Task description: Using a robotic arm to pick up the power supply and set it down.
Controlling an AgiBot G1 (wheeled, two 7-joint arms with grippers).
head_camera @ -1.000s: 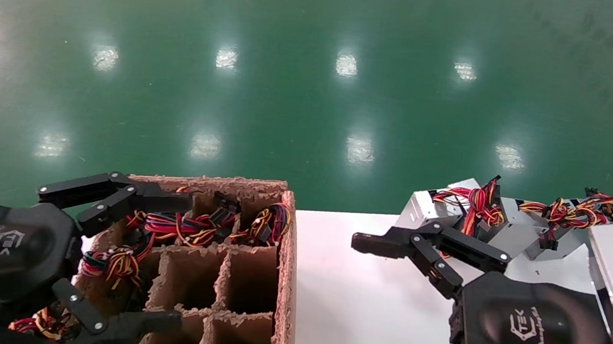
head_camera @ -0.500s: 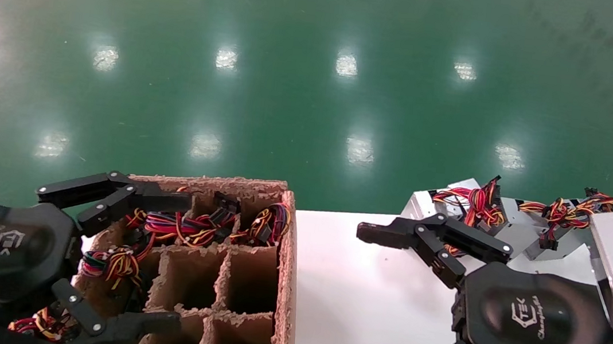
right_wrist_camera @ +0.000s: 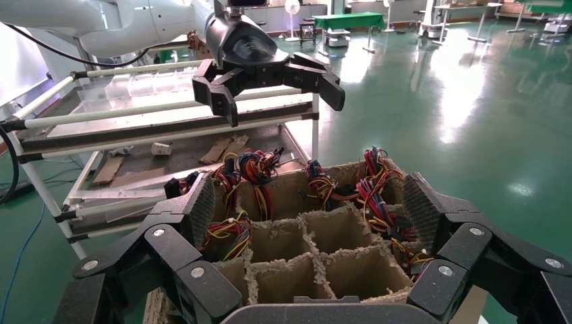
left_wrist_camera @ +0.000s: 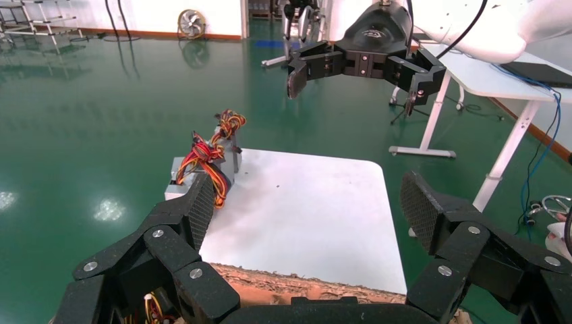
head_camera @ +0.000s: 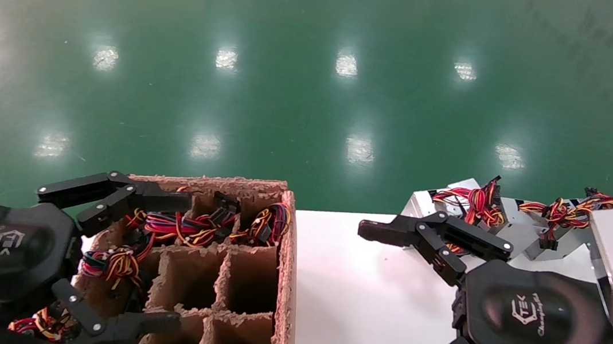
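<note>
Right hand (head_camera: 364, 297), fingers spread, still at the same height over white table (head_camera: 362, 294).

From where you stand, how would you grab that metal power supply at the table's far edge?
A guess: the right gripper, open, comes from above and closes across the power supply box's flat metal sides, avoiding the wire bundle piled on top.

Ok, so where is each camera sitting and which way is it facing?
Head: high up, looking forward and down on the carton, white table and power supplies; left tool and right tool show, both open.
Left wrist: faces across the table toward the right tool, own fingers framing.
Right wrist: faces over the carton toward the left tool.
Shared: head and right wrist both show the carton.
</note>
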